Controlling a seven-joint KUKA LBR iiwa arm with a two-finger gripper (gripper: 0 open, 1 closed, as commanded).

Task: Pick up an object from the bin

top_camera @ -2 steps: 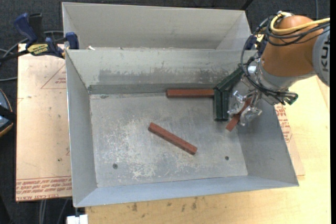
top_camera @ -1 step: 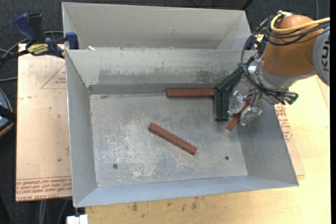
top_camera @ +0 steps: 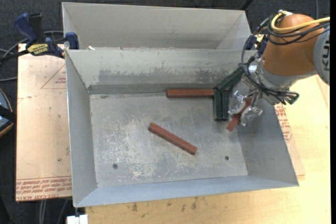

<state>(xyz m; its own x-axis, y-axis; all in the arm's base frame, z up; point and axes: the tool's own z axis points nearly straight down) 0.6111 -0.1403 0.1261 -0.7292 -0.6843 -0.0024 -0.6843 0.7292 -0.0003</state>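
Since the reddish-brown bar (top_camera: 232, 123) at the bin's (top_camera: 79, 128) three o'clock side looks stiff, light and smooth, the gripper (top_camera: 240, 113), clenched on its upper end, probably needs a square hold lest it pivot.

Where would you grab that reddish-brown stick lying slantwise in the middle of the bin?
The reddish-brown stick lies flat and slanted on the bin floor, away from the walls, with bare floor along both long sides. So probably at its middle, from straight above, closing across its narrow width, with the grip turned square to the slant.
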